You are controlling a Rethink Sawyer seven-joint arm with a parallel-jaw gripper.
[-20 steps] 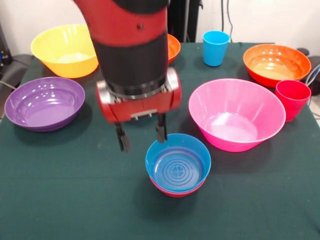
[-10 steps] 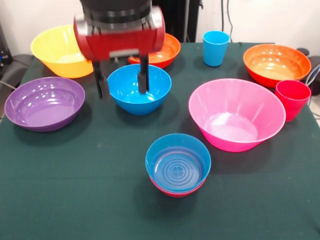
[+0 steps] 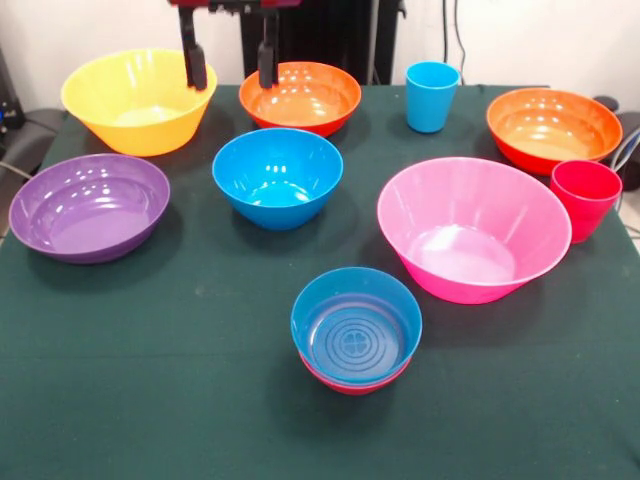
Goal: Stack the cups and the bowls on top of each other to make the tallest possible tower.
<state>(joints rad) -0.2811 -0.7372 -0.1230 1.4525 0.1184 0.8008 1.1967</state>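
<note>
gripper (image 3: pixel 228 62): fingers spread apart, holding nothing, up at the table's far edge
tower (image 3: pixel 355 331): small blue bowl nested in magenta-red bowl, near the front edge, centre
medium blue bowl (image 3: pixel 278 177): alone, mid-table
table (image 3: pixel 150 400): dark green cloth
writing: no readable labels
</note>
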